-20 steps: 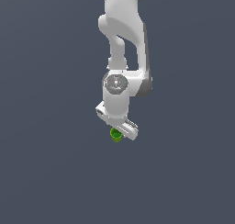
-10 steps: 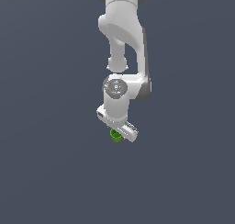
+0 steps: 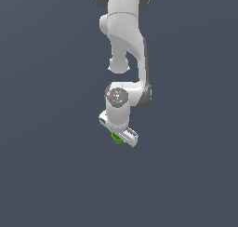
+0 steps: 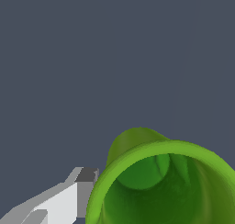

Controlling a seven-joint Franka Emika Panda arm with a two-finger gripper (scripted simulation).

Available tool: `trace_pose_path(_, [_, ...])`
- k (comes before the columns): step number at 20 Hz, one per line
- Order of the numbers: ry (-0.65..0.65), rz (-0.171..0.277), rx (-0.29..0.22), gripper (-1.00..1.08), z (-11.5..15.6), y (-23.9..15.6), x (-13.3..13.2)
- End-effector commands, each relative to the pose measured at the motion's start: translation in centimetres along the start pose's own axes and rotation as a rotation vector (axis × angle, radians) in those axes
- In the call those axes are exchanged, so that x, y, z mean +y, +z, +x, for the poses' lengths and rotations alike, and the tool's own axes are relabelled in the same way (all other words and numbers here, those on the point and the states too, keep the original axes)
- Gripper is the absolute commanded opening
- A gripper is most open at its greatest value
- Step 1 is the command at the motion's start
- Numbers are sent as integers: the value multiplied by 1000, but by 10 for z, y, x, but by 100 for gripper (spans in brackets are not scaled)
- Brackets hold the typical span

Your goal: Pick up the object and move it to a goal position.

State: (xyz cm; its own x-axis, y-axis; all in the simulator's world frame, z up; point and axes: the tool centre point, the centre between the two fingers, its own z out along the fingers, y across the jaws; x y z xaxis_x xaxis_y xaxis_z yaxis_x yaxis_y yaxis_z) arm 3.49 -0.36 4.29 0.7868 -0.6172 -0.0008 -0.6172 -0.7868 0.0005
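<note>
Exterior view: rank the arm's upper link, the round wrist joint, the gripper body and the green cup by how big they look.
1. Upper link, clearly largest.
2. Wrist joint.
3. Gripper body, looks close to the wrist joint, so that order is unsure.
4. Green cup, smallest, mostly hidden behind the gripper.

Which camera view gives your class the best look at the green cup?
The wrist view: the green cup fills the corner, showing its hollow inside and flared rim. In the exterior view it is only a small green speck under the gripper.
</note>
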Motion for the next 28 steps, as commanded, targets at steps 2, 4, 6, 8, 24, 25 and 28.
trace_pose_path(2, [0, 0, 1, -100, 1, 0, 0])
trace_pose_path(4, [0, 0, 1, -100, 1, 0, 0])
trace_pose_path(6, [0, 0, 1, -100, 1, 0, 0])
trace_pose_path(8, [0, 0, 1, -100, 1, 0, 0])
trace_pose_path(24, [0, 0, 1, -100, -46, -53, -60])
trace_pose_path(25, [0, 0, 1, -100, -52, -60, -68])
trace_pose_path(28, [0, 0, 1, -100, -71, -82, -93])
